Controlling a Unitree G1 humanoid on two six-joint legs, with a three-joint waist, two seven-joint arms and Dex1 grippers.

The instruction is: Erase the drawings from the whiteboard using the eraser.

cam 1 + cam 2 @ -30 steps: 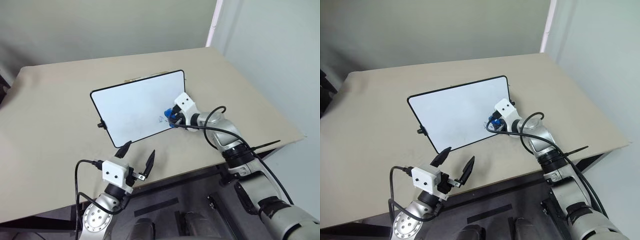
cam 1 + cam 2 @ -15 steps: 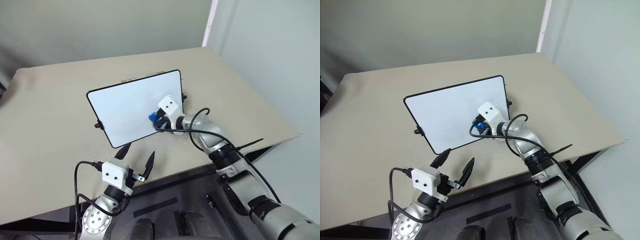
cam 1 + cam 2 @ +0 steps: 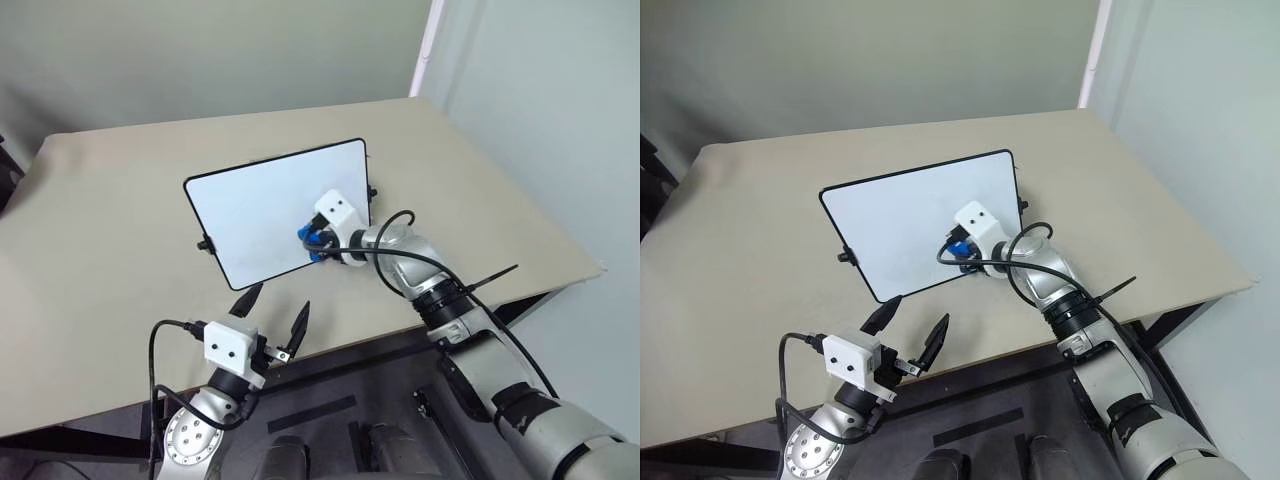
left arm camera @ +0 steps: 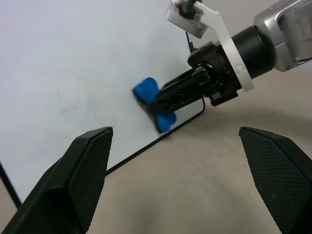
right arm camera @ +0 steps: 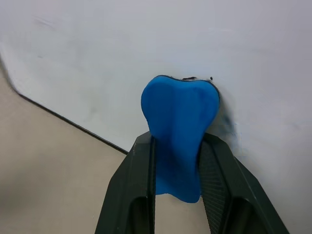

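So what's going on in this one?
The robot is wiping a whiteboard that stands tilted on a beige table. Its right gripper is shut on a blue eraser and presses it against the board near the edge closest to the robot. A faint bluish smear sits beside the eraser; no clear drawing is visible. The left gripper hovers open over the table's near edge, holding nothing.

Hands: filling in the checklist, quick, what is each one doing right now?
Left hand: open, holding nothing, above the table's near edge.
Right hand: closed on the blue eraser, pressing it against the whiteboard.
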